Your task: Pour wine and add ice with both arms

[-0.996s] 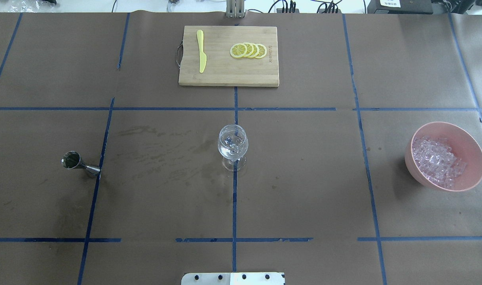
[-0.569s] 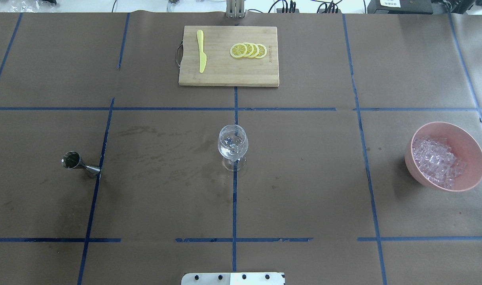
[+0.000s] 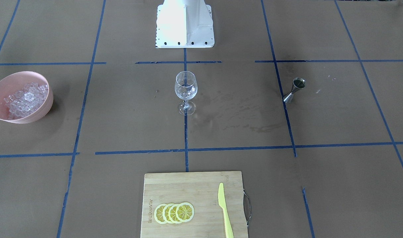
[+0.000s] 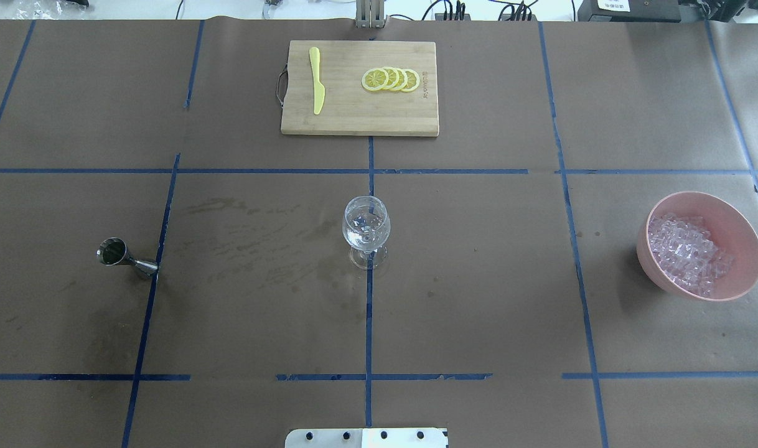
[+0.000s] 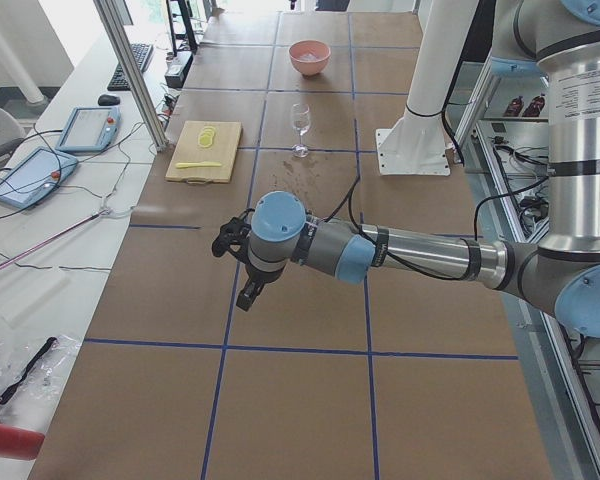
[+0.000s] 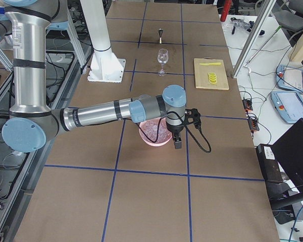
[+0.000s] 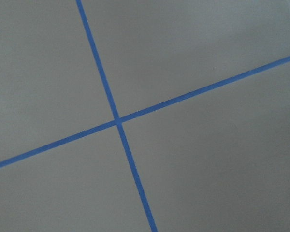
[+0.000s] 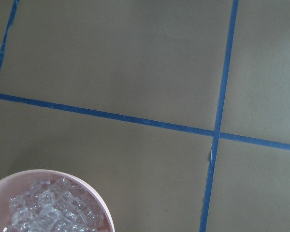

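Observation:
A clear wine glass (image 4: 366, 227) stands upright at the table's middle, also in the front view (image 3: 186, 87). A steel jigger (image 4: 119, 255) stands to its left. A pink bowl (image 4: 702, 193) at the right holds many small clear ice cubes (image 4: 687, 252). In the right wrist view the bowl (image 8: 53, 172) and ice (image 8: 48, 212) sit at the bottom left. My left gripper (image 5: 250, 292) hangs over bare table beyond the jigger. My right gripper (image 6: 178, 143) hangs just beyond the bowl (image 6: 156, 140). Both show only in side views, so I cannot tell whether they are open or shut.
A bamboo cutting board (image 4: 354, 118) at the far middle carries a yellow knife (image 4: 317, 81) and several lemon slices (image 4: 390, 79). The white robot base (image 3: 185, 23) stands at the near middle edge. Blue tape lines cross the brown table cover.

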Controlling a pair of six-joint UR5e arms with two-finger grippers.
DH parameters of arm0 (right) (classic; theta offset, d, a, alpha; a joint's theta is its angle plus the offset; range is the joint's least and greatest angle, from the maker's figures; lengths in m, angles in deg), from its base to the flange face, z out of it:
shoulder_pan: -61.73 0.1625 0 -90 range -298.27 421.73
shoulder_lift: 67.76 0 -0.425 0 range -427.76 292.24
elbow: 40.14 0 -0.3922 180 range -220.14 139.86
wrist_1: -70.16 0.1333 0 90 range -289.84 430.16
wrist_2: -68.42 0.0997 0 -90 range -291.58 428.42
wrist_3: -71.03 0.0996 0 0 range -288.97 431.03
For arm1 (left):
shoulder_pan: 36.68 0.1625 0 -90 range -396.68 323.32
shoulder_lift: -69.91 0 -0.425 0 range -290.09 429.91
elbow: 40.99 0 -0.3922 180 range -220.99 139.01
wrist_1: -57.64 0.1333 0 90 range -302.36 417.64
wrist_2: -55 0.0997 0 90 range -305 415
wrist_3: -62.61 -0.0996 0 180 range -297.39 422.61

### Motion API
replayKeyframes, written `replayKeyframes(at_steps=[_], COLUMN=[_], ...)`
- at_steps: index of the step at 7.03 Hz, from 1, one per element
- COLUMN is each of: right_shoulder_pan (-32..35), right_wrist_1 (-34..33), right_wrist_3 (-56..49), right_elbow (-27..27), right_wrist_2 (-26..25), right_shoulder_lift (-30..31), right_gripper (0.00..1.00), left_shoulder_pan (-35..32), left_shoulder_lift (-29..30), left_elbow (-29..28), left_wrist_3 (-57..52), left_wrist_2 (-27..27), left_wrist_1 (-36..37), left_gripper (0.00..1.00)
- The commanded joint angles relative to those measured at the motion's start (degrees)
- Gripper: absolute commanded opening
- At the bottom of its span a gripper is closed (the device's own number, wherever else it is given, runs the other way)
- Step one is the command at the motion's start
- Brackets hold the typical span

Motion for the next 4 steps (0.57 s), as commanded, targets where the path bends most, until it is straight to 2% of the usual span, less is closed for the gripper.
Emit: replayKeyframes(at_steps=[1,2,3,4], right_shoulder_pan=[0.00,0.00,0.00,0.00], right_wrist_1=[1.93,2.28,6.37,8.33], right_wrist_3=[0.61,0.79,0.53,1.31], right_elbow=[0.04,-0.22,0.56,0.40], right_wrist_2=[0.45,1.59,1.95,1.86], right_shoulder_lift=[0.07,1.21,1.57,1.66], right_gripper=[1.00,1.00,1.00,1.00], left_shoulder_pan=[-0.07,-0.07,-0.07,0.10], left_shoulder_lift=[-1.82,-1.92,-1.66,-1.83], left_elbow=[-3.74,-8.12,-7.64,-7.11], left_wrist_3=[5.90,6.60,7.82,12.54], left_wrist_2=[-0.42,-0.51,-0.16,0.10], left_wrist_1=[-21.64,-28.37,-31.40,-37.96], left_gripper=[1.00,1.00,1.00,1.00])
